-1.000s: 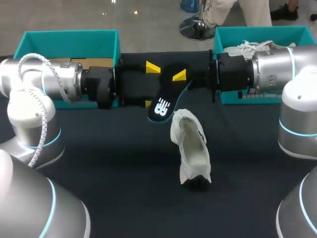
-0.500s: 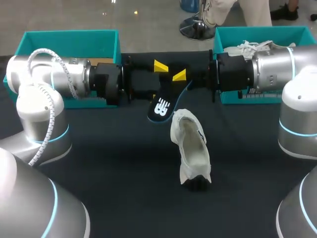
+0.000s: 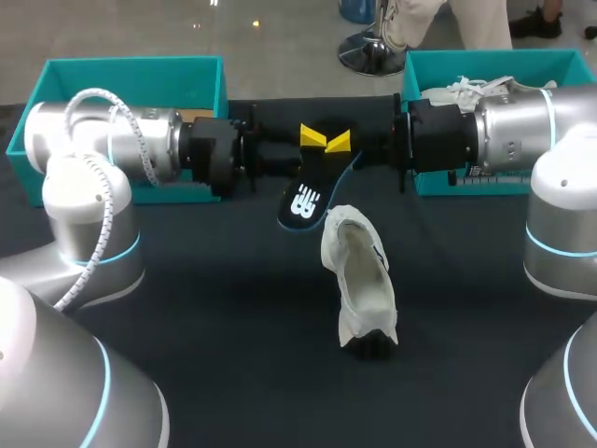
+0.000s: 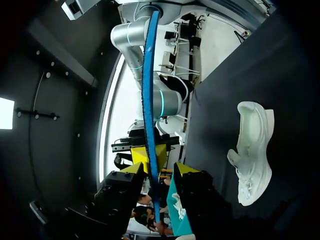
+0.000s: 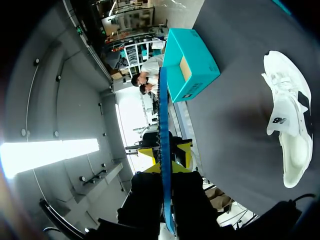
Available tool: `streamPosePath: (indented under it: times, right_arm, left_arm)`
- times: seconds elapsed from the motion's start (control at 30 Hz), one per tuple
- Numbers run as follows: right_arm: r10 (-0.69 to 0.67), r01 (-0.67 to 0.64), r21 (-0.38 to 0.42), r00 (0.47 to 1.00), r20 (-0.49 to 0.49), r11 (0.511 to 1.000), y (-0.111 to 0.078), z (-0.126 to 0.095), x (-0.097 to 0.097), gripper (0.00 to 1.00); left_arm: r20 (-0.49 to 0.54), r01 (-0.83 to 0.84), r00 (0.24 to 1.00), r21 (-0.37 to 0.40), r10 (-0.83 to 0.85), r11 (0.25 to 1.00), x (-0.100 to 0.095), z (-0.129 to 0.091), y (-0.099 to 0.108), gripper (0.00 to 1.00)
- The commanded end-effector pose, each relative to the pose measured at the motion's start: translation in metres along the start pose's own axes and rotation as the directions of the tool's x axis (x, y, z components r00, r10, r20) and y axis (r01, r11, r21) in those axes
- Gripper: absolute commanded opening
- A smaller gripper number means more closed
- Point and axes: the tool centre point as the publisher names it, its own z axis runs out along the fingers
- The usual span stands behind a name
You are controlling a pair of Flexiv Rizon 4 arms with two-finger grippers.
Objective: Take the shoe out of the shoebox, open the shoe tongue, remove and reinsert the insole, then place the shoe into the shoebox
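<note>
Black insole (image 3: 300,201) is pinched by right gripper (image 5: 167,161), apparently straddled by spread left gripper (image 4: 162,162); white sneaker (image 3: 359,280) is laid at six o'clock.

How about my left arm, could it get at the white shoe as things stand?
Probably yes. The left gripper is open around the insole, which the right gripper holds, so it could back off. The white shoe lies on the table below them with nothing over it.

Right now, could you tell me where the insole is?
In the head view, the insole hangs over the table's far middle, held by the right gripper, with the left gripper beside it and the white shoe just in front.
</note>
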Motion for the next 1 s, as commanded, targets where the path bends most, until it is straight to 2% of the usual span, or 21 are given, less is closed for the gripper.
streamPosePath:
  times: [0.03,0.43,0.47,0.53,0.87,0.93,0.97,1.0]
  right_arm:
    - [0.000,0.000,-0.002,1.000,0.001,1.000,0.0001,0.0015,-0.0002,0.00]
    - [0.000,0.000,-0.002,1.000,0.001,1.000,0.0001,0.0015,-0.0002,0.00]
    - [0.000,0.000,-0.002,1.000,0.001,1.000,0.0001,0.0015,-0.0002,0.00]
    - [0.000,0.000,-0.002,1.000,0.001,1.000,0.0001,0.0015,-0.0002,0.00]
    - [0.000,0.000,-0.002,1.000,0.001,1.000,0.0001,0.0015,-0.0002,0.00]
    - [0.000,0.000,-0.002,1.000,0.001,1.000,0.0001,0.0015,-0.0002,0.00]
    - [0.000,0.000,-0.002,1.000,0.001,1.000,0.0001,0.0015,-0.0002,0.00]
    - [0.000,0.000,-0.002,1.000,0.001,1.000,0.0001,0.0015,-0.0002,0.00]
  left_arm:
    - [-0.002,-0.002,1.000,-0.002,0.002,1.000,0.0011,0.0010,0.0014,0.38]
    - [-0.004,-0.002,1.000,-0.019,0.002,1.000,0.0021,-0.0081,0.0035,0.35]
    - [-0.003,-0.002,1.000,-0.018,0.002,1.000,0.0021,-0.0080,0.0036,0.33]
    - [0.001,-0.002,1.000,-0.017,0.002,1.000,0.0013,-0.0072,0.0032,0.14]
    - [0.003,-0.002,1.000,-0.005,0.002,1.000,0.0015,-0.0037,-0.0001,0.09]
    - [0.004,0.000,1.000,-0.003,0.000,1.000,0.0014,-0.0028,-0.0006,0.06]
    - [0.004,0.001,1.000,-0.002,-0.001,1.000,0.0012,-0.0024,-0.0011,0.00]
    - [0.003,0.001,1.000,-0.001,-0.001,1.000,0.0010,-0.0023,-0.0015,0.00]
